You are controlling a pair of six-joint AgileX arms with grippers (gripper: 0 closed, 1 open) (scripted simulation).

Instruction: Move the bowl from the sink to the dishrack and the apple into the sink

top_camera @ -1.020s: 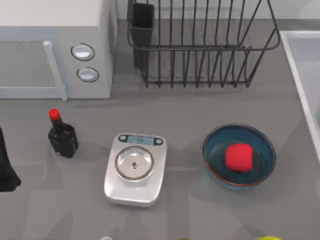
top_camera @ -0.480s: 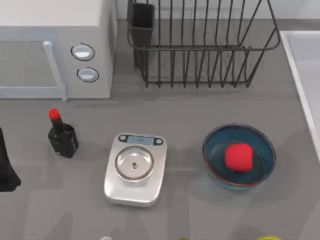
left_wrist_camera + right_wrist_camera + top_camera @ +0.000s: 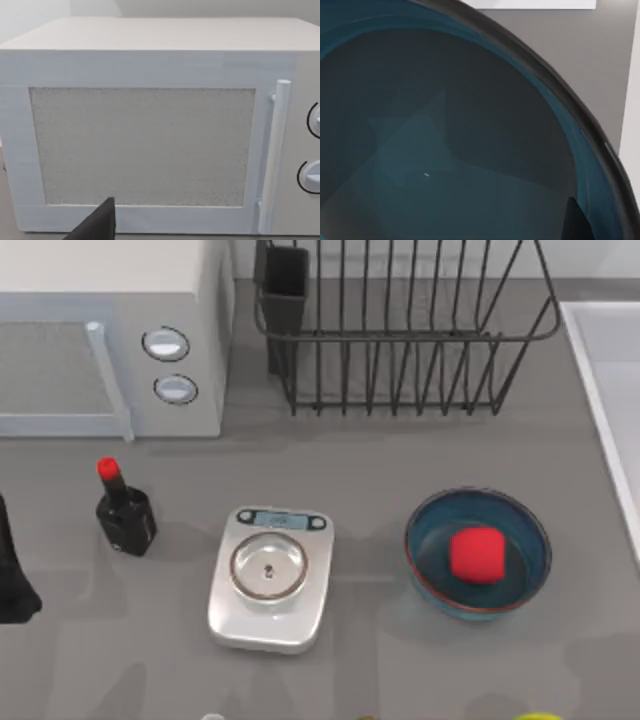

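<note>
The sink (image 3: 610,390) is cut off at the right edge. The apple (image 3: 476,555) lies in a blue bowl (image 3: 478,553) on the surface (image 3: 370,465). The right tool's opening cannot be determined; a second bowl (image 3: 445,135) is seen close below its wrist.

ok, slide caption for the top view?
Apple sits in a blue bowl on the table, dishrack behind.

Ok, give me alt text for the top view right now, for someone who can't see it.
A blue bowl holding a red apple sits on the grey table, beside the sink at the right edge. Behind it stands the empty black dishrack; a microwave, a red-capped bottle and a scale lie to the left.
</note>
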